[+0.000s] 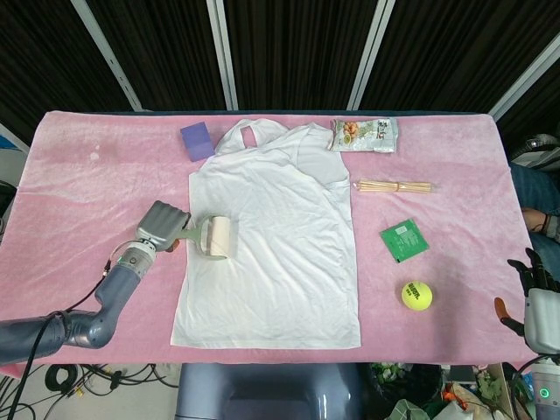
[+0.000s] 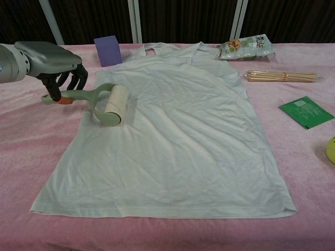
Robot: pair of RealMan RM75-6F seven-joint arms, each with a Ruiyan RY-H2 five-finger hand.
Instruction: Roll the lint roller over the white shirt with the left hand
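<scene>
A white shirt lies spread flat in the middle of the pink table, collar at the far side. The lint roller, with a pale green frame and a cream drum, rests on the shirt's left edge at about mid-height. My left hand grips the end of its handle just off the cloth, fingers curled around it. My right hand hangs beyond the table's right front corner, fingers apart and holding nothing; the chest view does not show it.
A purple block stands beside the shirt's left shoulder. Right of the shirt lie a snack bag, a bundle of wooden sticks, a green packet and a tennis ball.
</scene>
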